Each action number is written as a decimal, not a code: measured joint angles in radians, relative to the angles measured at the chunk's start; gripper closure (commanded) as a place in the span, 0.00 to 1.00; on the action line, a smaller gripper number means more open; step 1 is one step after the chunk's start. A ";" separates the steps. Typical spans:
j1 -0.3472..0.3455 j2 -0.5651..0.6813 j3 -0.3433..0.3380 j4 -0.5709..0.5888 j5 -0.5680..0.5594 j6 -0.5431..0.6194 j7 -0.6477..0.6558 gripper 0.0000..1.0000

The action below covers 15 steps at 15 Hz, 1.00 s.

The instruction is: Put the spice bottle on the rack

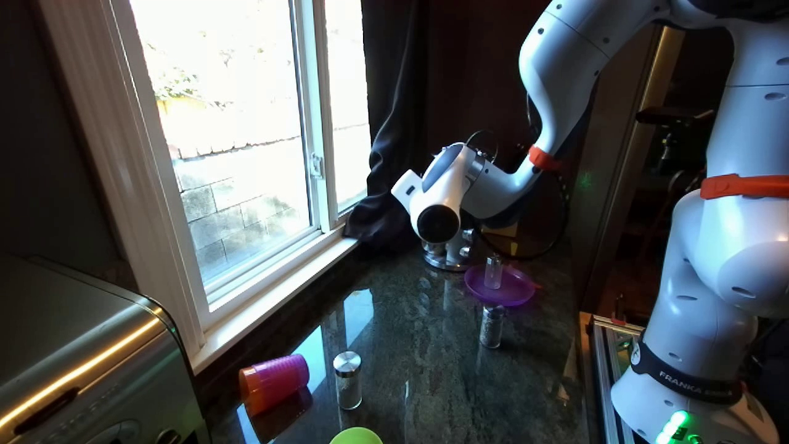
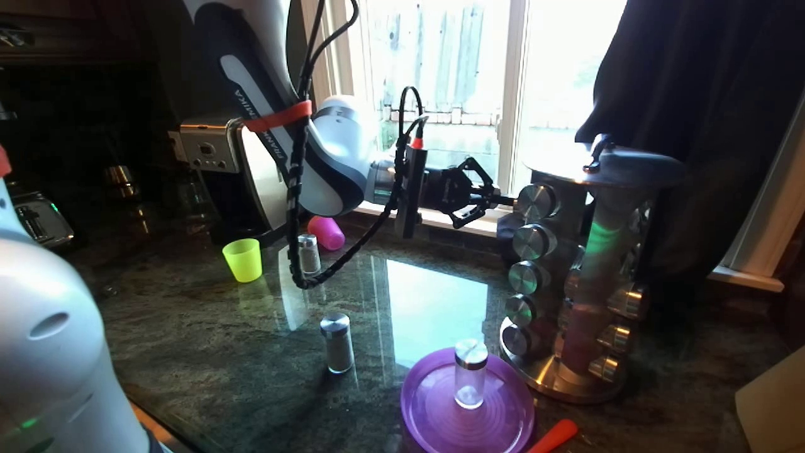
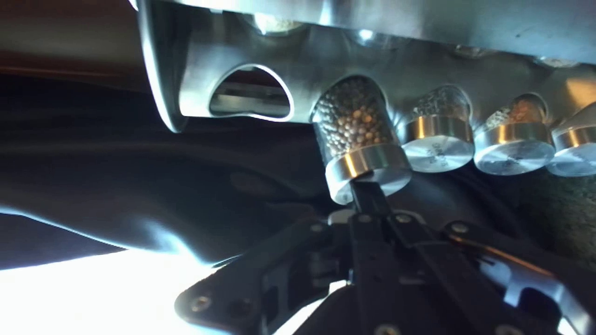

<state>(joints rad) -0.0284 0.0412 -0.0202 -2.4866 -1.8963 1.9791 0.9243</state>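
Note:
In the wrist view, a glass spice bottle [image 3: 356, 123] of round seeds with a silver lid sits partly in a hole of the silver rack [image 3: 305, 65]. It sticks out further than its neighbours. My gripper [image 3: 365, 186] is shut, with its fingertips together against the lid's end face, not around it. An open hole lies to the left of this bottle. In an exterior view the gripper [image 2: 512, 201] points level at the upper part of the tall rack [image 2: 635, 167]; which bottle it touches is hard to tell there. In an exterior view the arm hides the gripper and most of the rack [image 1: 447, 266].
Other spice bottles stand on the purple plate [image 2: 434, 402], on the counter [image 2: 338, 343] and near the pink cup [image 2: 327, 233]. A green cup [image 2: 243, 260] stands farther left. A dark curtain [image 2: 685, 94] hangs behind the rack. The window [image 1: 246, 154] borders the counter.

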 measured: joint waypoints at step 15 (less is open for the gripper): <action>-0.021 0.000 -0.018 0.027 -0.014 -0.006 0.048 1.00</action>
<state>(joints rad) -0.0495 0.0415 -0.0386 -2.4598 -1.9105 1.9731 0.9728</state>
